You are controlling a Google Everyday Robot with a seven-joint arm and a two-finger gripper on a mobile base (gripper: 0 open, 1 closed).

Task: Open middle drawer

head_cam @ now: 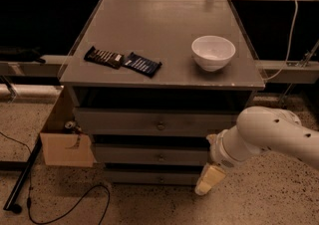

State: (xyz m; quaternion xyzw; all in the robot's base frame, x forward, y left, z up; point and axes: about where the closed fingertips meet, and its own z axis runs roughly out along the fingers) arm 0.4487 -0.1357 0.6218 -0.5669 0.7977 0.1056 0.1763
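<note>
The gripper hangs low at the right front corner of the cabinet, with no object seen in it; it stands fully open. The middle drawer lies just up and left of it, between the two other grey fronts, its knob untouched. Farther back, on top, rest two snack bars and a white bowl
</note>
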